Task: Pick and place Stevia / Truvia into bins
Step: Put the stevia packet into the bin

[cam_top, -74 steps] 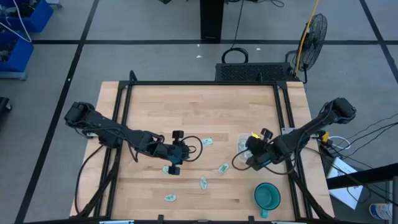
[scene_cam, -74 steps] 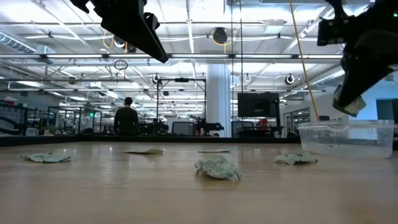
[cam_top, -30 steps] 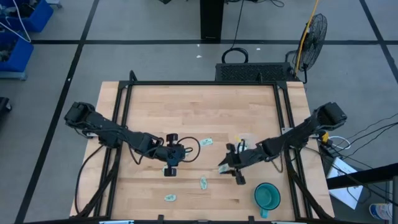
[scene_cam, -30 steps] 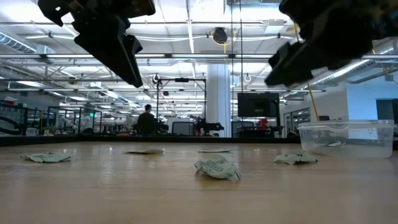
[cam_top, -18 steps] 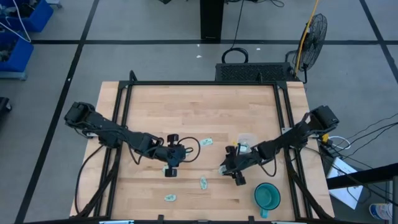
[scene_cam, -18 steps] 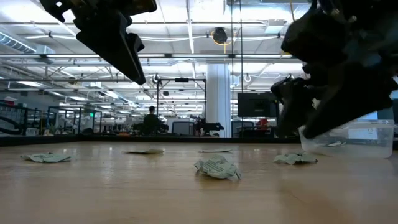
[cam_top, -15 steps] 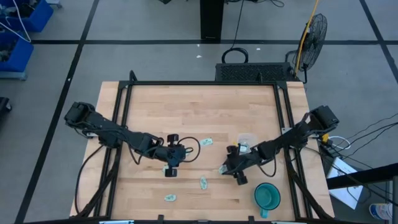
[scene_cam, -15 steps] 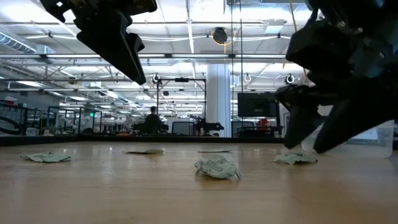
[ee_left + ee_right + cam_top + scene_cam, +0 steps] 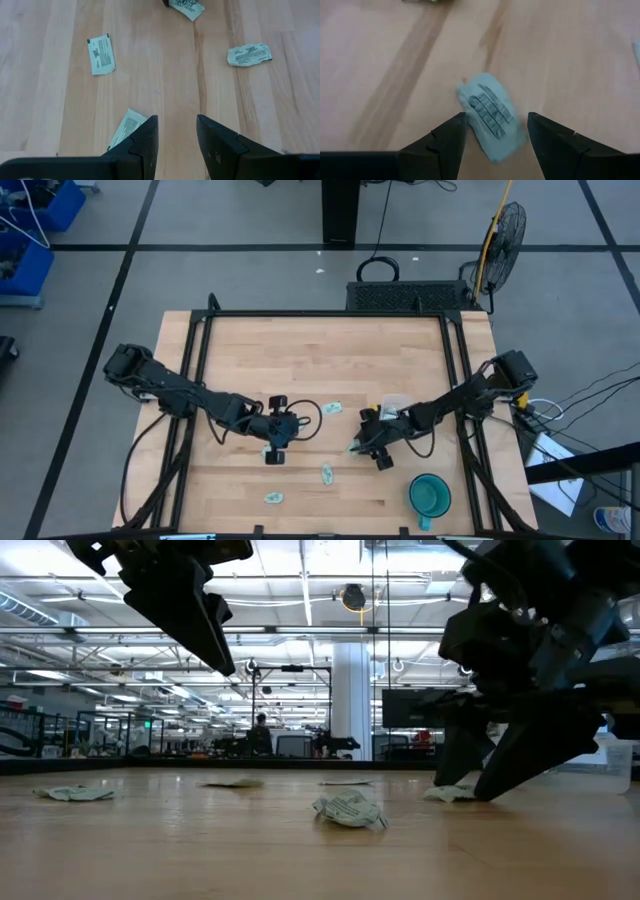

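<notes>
Right end effector open, lowered onto the worktop right of centre, fingers straddling one pale green packet. The packet lies flat on the wood between the fingertips, long axis diagonal to the finger line. Left end effector open, held above the worktop left of centre, a second packet just beside one finger.

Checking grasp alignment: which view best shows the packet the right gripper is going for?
Right wrist view: the packet lies between the open right gripper fingers, print visible. High view shows only a speck beside the gripper. Low view: partly hidden. Left wrist: not identifiable.
</notes>
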Controlling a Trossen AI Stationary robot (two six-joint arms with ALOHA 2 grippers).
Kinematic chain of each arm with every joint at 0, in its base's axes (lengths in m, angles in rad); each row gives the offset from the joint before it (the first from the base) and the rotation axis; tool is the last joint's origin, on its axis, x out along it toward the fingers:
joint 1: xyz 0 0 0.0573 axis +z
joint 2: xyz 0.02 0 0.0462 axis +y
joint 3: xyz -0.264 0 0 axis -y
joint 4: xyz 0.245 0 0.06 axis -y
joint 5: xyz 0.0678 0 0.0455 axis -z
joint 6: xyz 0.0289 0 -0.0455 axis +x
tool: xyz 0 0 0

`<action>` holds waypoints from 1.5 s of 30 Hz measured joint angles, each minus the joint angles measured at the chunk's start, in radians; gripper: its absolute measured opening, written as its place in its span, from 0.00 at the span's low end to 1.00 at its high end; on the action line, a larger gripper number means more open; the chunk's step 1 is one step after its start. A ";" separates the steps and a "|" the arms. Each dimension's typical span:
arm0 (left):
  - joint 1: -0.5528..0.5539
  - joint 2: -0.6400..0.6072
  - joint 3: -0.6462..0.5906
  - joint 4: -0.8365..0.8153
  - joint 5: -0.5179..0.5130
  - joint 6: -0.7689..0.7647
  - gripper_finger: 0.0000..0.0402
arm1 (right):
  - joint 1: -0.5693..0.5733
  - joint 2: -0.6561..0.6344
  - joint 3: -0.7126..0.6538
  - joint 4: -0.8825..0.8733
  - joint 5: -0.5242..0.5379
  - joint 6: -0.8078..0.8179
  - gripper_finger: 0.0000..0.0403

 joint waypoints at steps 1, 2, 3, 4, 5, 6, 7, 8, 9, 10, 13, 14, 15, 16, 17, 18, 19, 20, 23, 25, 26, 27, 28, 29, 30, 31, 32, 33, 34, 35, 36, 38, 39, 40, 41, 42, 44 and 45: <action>0.000 0.000 0.000 0.000 0.000 0.000 0.35 | -0.004 0.010 0.000 0.018 -0.024 0.000 0.52; 0.000 0.000 0.000 -0.001 0.000 0.000 0.35 | -0.007 0.016 0.001 0.023 -0.035 0.000 0.52; 0.000 0.000 0.000 -0.001 0.000 0.000 0.35 | -0.009 0.022 0.001 0.025 -0.038 0.000 0.52; 0.000 0.000 0.000 -0.001 0.000 0.000 0.35 | -0.011 0.026 0.001 0.019 -0.041 0.000 0.52; 0.000 0.000 0.000 -0.001 0.000 0.000 0.35 | -0.012 0.027 0.002 0.015 -0.044 0.000 0.52; 0.000 0.000 0.000 -0.001 0.000 0.000 0.35 | -0.014 0.028 0.001 0.015 -0.044 0.000 0.52; 0.000 0.000 0.000 -0.001 0.000 0.001 0.35 | -0.017 0.029 0.001 0.016 -0.045 0.000 0.52; 0.000 0.000 0.000 -0.002 0.000 0.003 0.35 | -0.018 0.029 0.001 0.016 -0.046 -0.001 0.51; 0.000 0.000 0.000 -0.004 0.000 0.004 0.35 | -0.018 0.029 0.001 0.015 -0.046 -0.001 0.51; 0.000 0.000 0.000 -0.004 0.000 0.005 0.35 | -0.018 0.029 0.001 0.015 -0.046 -0.001 0.50; 0.000 0.000 0.000 -0.004 0.000 0.005 0.35 | -0.018 0.030 0.001 0.011 -0.046 -0.001 0.45; 0.000 0.000 0.000 -0.004 0.000 0.005 0.35 | -0.018 0.031 0.001 0.011 -0.045 -0.001 0.43; 0.000 0.000 0.000 -0.005 0.000 0.006 0.35 | -0.018 0.031 0.001 0.015 -0.042 -0.001 0.41; 0.000 0.000 0.000 -0.005 0.001 0.008 0.35 | -0.018 0.032 0.000 0.025 -0.034 -0.001 0.39; 0.000 0.000 0.000 -0.005 0.001 0.011 0.35 | -0.018 0.032 0.000 0.039 -0.024 -0.001 0.38; 0.000 0.000 0.000 -0.005 0.001 0.017 0.35 | -0.018 0.033 -0.001 0.053 -0.022 -0.001 0.36; 0.000 0.000 0.000 -0.005 0.001 0.024 0.35 | -0.017 0.030 -0.002 0.063 -0.022 -0.002 0.35; 0.000 0.000 0.000 -0.005 0.001 0.028 0.35 | -0.017 0.025 -0.003 0.066 -0.022 -0.001 0.34; 0.000 0.000 0.000 -0.005 0.001 0.032 0.35 | -0.018 -0.001 -0.003 0.057 -0.007 -0.002 0.31; 0.000 0.000 0.000 -0.005 0.001 0.033 0.35 | -0.019 -0.042 -0.004 0.054 0.026 -0.002 0.31; 0.000 0.000 0.000 -0.005 0.001 0.033 0.35 | -0.018 -0.067 -0.003 0.049 0.042 -0.002 0.31; 0.000 0.000 0.000 -0.005 0.001 0.032 0.35 | -0.018 -0.099 -0.003 0.027 0.061 -0.002 0.30; 0.000 0.000 0.000 -0.005 0.001 0.032 0.35 | -0.017 -0.133 -0.003 -0.010 0.080 -0.002 0.30; 0.000 0.000 0.000 -0.006 0.002 0.032 0.35 | -0.018 -0.171 -0.003 -0.055 0.098 -0.002 0.30; 0.000 0.000 0.000 -0.006 0.002 0.032 0.35 | -0.018 -0.213 -0.003 -0.105 0.126 -0.002 0.30; 0.000 0.000 0.000 -0.008 0.002 0.031 0.35 | -0.017 -0.259 -0.003 -0.161 0.158 0.000 0.30; 0.000 0.000 0.000 -0.010 0.002 0.031 0.35 | -0.015 -0.309 -0.002 -0.236 0.193 0.011 0.30; 0.000 0.000 0.000 -0.010 0.002 0.030 0.35 | -0.015 -0.355 -0.002 -0.311 0.230 0.037 0.30; 0.000 0.000 0.000 -0.010 0.002 0.031 0.35 | -0.015 -0.402 -0.002 -0.400 0.258 0.078 0.30; 0.000 0.000 0.000 -0.011 0.002 0.031 0.35 | -0.015 -0.442 -0.002 -0.484 0.279 0.130 0.30; 0.000 0.000 0.000 -0.010 0.002 0.030 0.35 | -0.015 -0.479 -0.002 -0.570 0.293 0.197 0.30; 0.000 0.000 0.000 -0.010 0.002 0.031 0.35 | -0.015 -0.539 -0.007 -0.694 0.293 0.335 0.30; 0.000 0.000 0.000 -0.010 0.002 0.032 0.35 | -0.013 -0.561 -0.017 -0.728 0.278 0.393 0.30; 0.000 0.000 0.000 -0.010 0.002 0.032 0.35 | -0.009 -0.578 -0.031 -0.747 0.253 0.440 0.30; 0.000 0.000 0.000 -0.010 0.002 0.032 0.35 | -0.004 -0.589 -0.048 -0.752 0.233 0.473 0.30; 0.000 0.000 0.000 -0.010 0.002 0.032 0.35 | 0.002 -0.594 -0.068 -0.742 0.218 0.494 0.30; 0.000 0.000 0.000 -0.010 0.001 0.033 0.35 | 0.018 -0.596 -0.107 -0.694 0.213 0.511 0.30; 0.000 0.000 0.000 -0.010 0.002 0.033 0.35 | 0.026 -0.595 -0.127 -0.669 0.214 0.514 0.30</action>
